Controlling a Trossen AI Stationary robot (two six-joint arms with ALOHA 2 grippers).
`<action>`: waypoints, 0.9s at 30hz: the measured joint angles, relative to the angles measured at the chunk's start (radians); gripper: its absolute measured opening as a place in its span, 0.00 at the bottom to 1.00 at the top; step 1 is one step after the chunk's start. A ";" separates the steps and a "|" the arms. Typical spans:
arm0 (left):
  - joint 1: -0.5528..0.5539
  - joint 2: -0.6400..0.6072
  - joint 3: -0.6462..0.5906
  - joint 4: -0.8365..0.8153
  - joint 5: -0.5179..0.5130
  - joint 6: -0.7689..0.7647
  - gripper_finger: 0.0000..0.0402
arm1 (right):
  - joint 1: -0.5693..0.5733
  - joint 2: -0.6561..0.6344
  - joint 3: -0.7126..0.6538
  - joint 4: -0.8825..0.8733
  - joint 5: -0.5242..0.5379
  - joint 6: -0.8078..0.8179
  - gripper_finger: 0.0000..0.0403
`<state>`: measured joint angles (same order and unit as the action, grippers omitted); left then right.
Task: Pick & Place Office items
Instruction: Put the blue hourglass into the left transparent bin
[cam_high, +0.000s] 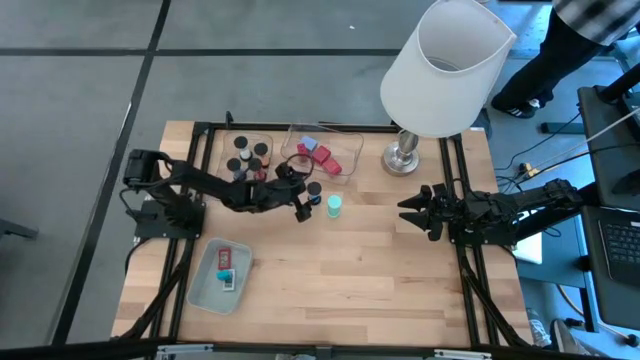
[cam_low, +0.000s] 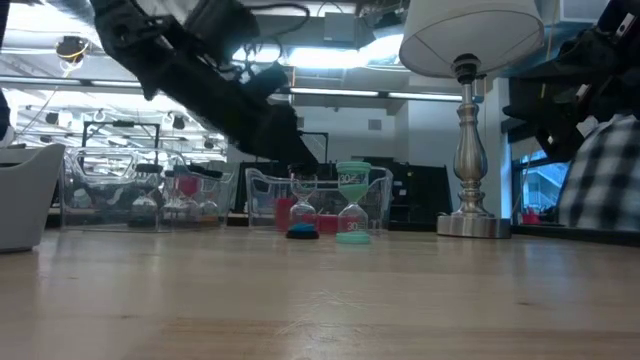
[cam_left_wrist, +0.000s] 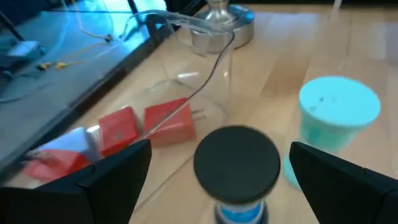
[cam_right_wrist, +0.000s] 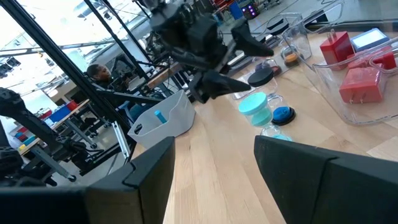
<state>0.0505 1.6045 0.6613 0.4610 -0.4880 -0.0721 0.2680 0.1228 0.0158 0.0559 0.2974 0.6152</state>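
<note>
**Left gripper spread wide over black-capped sand timer near the trays**

High view: on the wooden tabletop (cam_high: 350, 270), the left gripper (cam_high: 304, 205) reaches toward the middle of the far half, its fingers spread wide around a black-capped sand timer (cam_high: 315, 189) without gripping it. A teal sand timer (cam_high: 334, 206) stands just beside it. Toward the far edge sit a clear tray with black caps (cam_high: 250, 152) and a clear tray with red blocks (cam_high: 322, 155); a light grey tray (cam_high: 218, 277) lies near the front left corner. The white lamp (cam_high: 440, 70) stands at the far right. The right gripper (cam_high: 408, 211) waits near the right edge, partly open and empty.

Low view: the teal timer (cam_low: 352, 203) stands upright in front of the clear tray (cam_low: 316, 200), with a dark blue-based piece (cam_low: 303, 231) low beside it, under the left arm.

Left wrist view: the black cap (cam_left_wrist: 236, 160) sits between the two dark fingers (cam_left_wrist: 106, 177), apart from both; red blocks (cam_left_wrist: 168, 122) lie behind the tray wall.

Right wrist view: the right fingers (cam_right_wrist: 311, 180) frame the left arm over both timers (cam_right_wrist: 258, 109).
</note>
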 joint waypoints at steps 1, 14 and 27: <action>0.010 0.011 0.000 0.015 0.022 -0.012 0.95 | 0.000 0.000 0.000 0.000 0.000 0.000 0.56; 0.064 0.057 0.000 0.064 0.113 -0.049 0.89 | 0.000 0.000 0.000 0.000 0.000 0.000 0.56; 0.064 0.057 0.000 0.063 0.177 -0.095 0.54 | 0.000 0.000 0.000 0.000 0.000 0.000 0.56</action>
<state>0.1143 1.6615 0.6617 0.5243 -0.3111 -0.1674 0.2680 0.1228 0.0158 0.0557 0.2970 0.6155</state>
